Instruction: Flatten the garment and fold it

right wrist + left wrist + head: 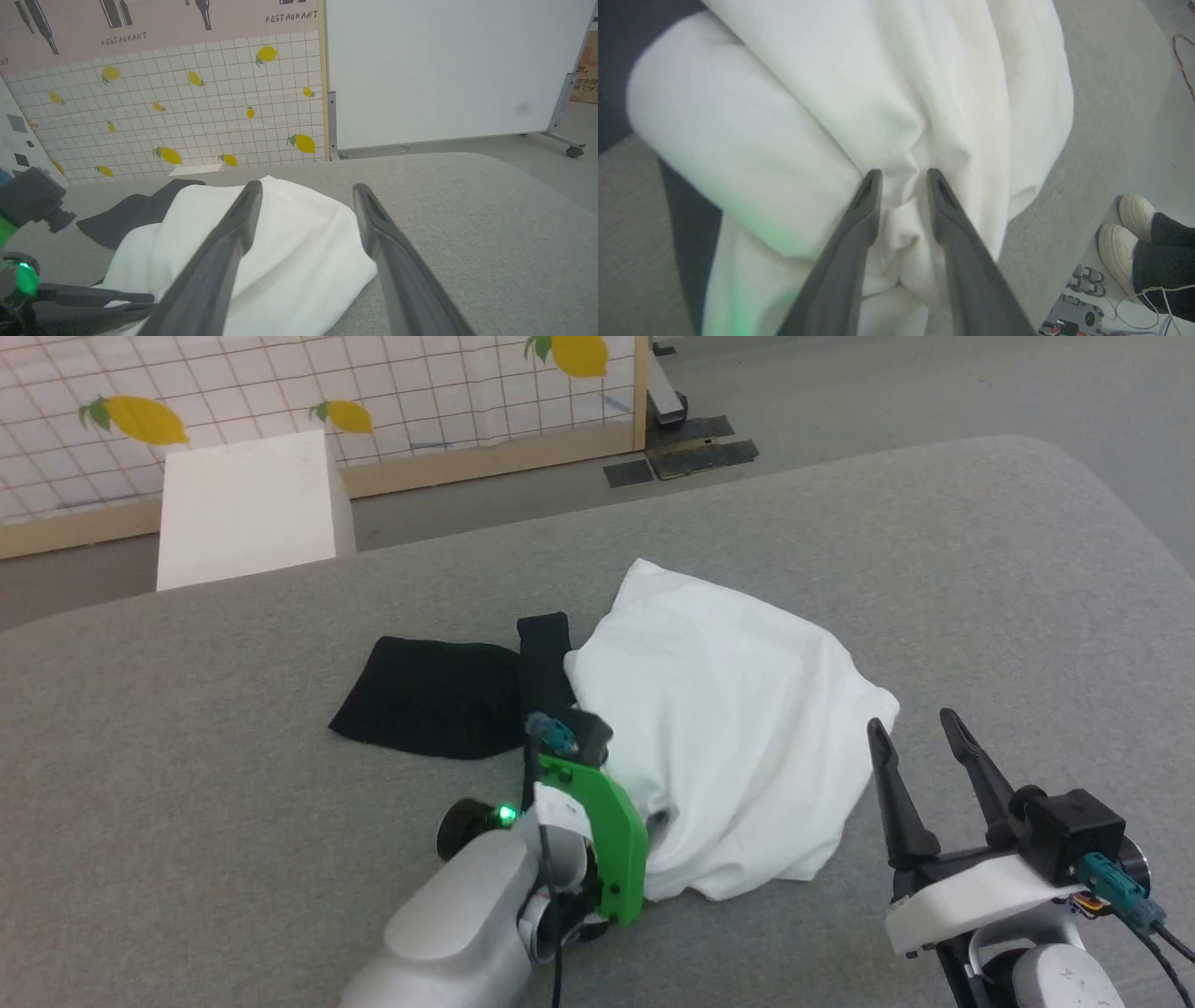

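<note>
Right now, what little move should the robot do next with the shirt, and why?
Probably lower the open right gripper onto the near white edge of the garment: it lies bunched, not flat, and the left gripper has its fingers either side of a fold.

My left claw (900, 175) has two long dark grey fingers (859, 224), each narrowing to a blunt tip with a shallow slot hollowed near the end. Behind it my forearm (467, 915) is a smooth pale grey shell carrying a bright green bracket (611, 831), a small glowing green light (507, 815), a black camera box (586, 730) with a teal plug (558, 735), and a thin black cable (557, 980). My right claw (910, 719) has slim dark fingers too, set in a white mount (971, 887), with a black block (1074, 826) behind, a teal connector (1116, 887), a black lead (1172, 938) and thin orange wires (1088, 903).
</note>
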Tool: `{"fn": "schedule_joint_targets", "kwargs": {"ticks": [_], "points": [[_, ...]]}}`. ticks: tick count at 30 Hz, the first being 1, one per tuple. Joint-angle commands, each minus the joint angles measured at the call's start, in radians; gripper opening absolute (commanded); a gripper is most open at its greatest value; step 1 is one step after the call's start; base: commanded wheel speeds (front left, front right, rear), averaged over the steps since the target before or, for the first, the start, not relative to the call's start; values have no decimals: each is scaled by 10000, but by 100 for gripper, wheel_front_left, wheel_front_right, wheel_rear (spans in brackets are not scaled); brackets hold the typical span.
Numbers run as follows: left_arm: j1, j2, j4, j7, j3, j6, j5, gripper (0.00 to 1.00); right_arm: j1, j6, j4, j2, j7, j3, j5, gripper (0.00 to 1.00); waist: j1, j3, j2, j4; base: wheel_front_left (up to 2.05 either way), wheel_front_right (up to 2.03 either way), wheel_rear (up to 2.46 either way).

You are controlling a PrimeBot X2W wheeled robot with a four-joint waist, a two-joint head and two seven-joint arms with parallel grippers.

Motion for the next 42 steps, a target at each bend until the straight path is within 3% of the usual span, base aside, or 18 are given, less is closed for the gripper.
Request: {"fn": "schedule_joint_targets", "kwargs": {"ticks": [1, 8, 10, 16, 21, 34, 40, 41, 42], "points": [[126, 44, -245, -581, 213, 49, -22, 100, -2, -15, -30, 5, 6, -1, 3, 100, 1, -16, -1, 226, 0, 0, 0], [261, 552, -1891, -5436, 1630, 631, 684, 100, 57, -15, -107, 5, 86, -94, -78, 100, 1, -186, -1, 810, 0, 0, 0], [511, 793, -2382, -5884, 2052, 876, 934, 100, 109, -15, -158, 5, 138, -113, -120, 100, 1, -226, -1, 981, 0, 0, 0], [2077, 1378, -4490, -6013, 3882, 1521, 2133, 100, 201, -15, -237, 5, 480, 10, -217, 100, 1, -155, -1, 1411, 0, 0, 0], [3623, 1322, -5432, -6016, 5322, 1599, 2857, 100, 375, -15, 60, 5, 2039, 438, -254, 100, 1, -60, -1, 1702, 0, 0, 0], [4821, 514, -5939, -6017, 6884, 872, 4190, 100, 302, -15, 671, 5, 6933, 833, -566, 100, 1, 563, -1, 2434, 0, 0, 0], [4757, 225, -5882, -6018, 7250, 598, 4413, 100, 36, -15, 876, 5, 8177, 1016, -884, 100, 1, 794, -1, 2561, 0, 0, 0], [4748, 200, -5872, -6018, 7293, 567, 4446, 100, -7, -15, 882, 5, 8203, 997, -921, 42, 1, 810, -1, 2559, 0, 0, 0], [4739, 172, -5859, -6018, 7348, 531, 4480, 100, -57, -15, 891, 5, 8185, 940, -955, 13, 1, 822, -1, 2549, 0, 0, 0]]}}
